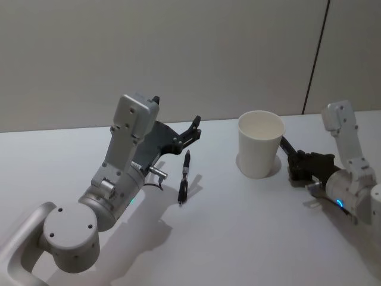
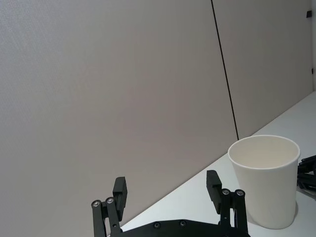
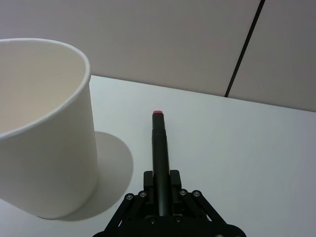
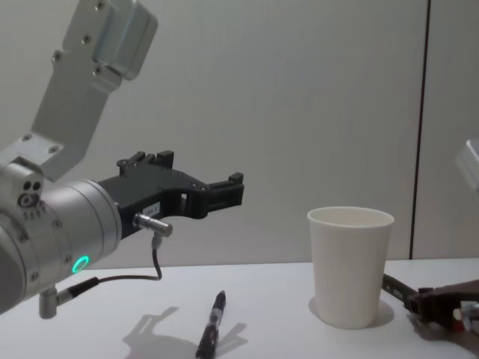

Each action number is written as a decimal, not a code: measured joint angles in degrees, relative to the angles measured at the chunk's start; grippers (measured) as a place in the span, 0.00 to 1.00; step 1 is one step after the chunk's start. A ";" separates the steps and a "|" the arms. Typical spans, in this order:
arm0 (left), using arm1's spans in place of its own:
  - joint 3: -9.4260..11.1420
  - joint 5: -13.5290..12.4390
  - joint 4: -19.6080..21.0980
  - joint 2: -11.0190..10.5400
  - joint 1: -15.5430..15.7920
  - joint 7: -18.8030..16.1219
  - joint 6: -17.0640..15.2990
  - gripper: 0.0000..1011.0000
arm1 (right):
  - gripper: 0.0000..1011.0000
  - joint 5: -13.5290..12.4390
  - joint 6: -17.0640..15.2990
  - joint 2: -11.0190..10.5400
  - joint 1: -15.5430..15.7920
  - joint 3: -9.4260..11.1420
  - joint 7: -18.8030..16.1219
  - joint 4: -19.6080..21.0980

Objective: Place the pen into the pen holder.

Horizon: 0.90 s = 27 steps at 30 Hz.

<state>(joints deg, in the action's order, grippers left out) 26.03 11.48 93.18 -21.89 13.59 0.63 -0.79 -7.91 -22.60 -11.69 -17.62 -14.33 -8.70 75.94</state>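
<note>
A pen (image 1: 185, 179) lies on the table (image 1: 238, 232), left of the pen holder (image 1: 260, 146).

Two pens: loose pen (image 1: 185, 177), held pen (image 3: 159, 148). One pen holder (image 1: 260, 143).

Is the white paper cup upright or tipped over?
Upright: the plain white tapered paper cup stands on its narrow base on the white table, rolled rim level and facing up.

Bright, even light; soft shadows on the white table (image 1: 238, 226)
</note>
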 joint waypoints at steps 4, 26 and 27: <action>0.00 0.00 0.00 0.00 0.00 0.00 0.00 0.99 | 0.18 0.00 0.38 -0.02 0.05 0.02 -0.08 0.04; 0.00 0.00 0.00 0.00 0.00 0.00 0.00 0.99 | 0.18 -2.32 12.97 -0.86 1.61 1.26 0.47 3.78; 0.00 0.00 0.00 0.00 0.00 0.00 0.00 0.99 | 0.18 -2.50 13.64 -0.91 1.67 1.34 0.54 3.97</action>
<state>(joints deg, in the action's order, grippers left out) 26.02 11.48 93.18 -21.89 13.59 0.63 -0.79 -10.41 -8.96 -12.60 -15.95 -13.00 -8.16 79.91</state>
